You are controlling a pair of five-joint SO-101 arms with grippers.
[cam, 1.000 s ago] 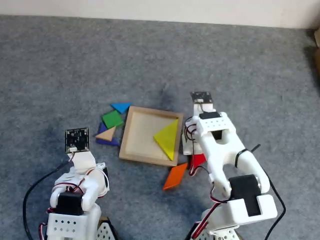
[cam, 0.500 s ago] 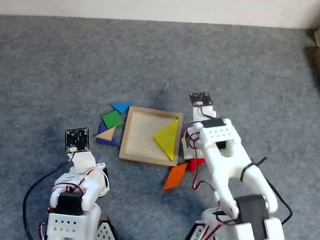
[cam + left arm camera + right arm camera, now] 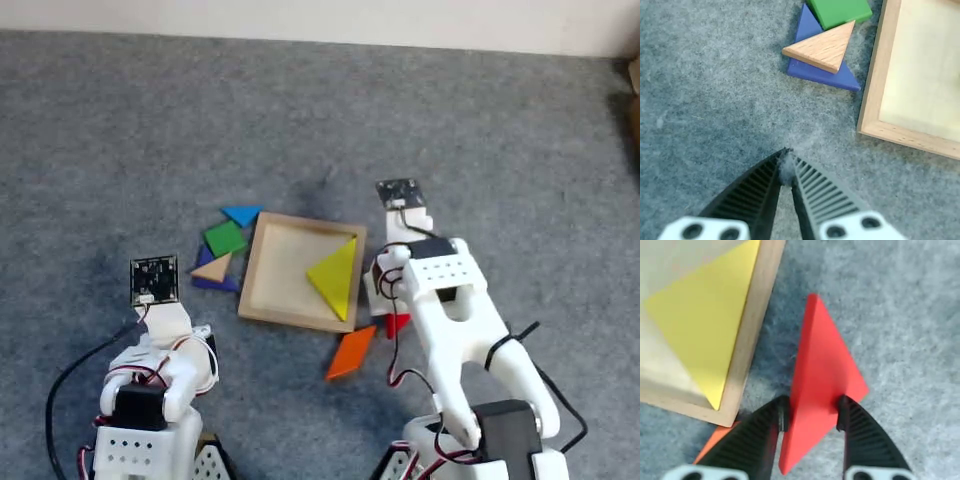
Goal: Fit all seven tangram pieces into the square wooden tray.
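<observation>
Red triangle (image 3: 822, 375), pinched edgewise by the right gripper (image 3: 812, 412), could slip or snag the tray (image 3: 762, 310) rim; left gripper (image 3: 786, 162) fingers (image 3: 815, 185) sit pressed together

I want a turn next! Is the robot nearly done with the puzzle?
Not nearly. Only the yellow triangle lies in the tray. The right gripper pinches the red triangle. The orange piece, green square, light blue triangle, wooden triangle and dark blue triangle wait on the carpet.
</observation>
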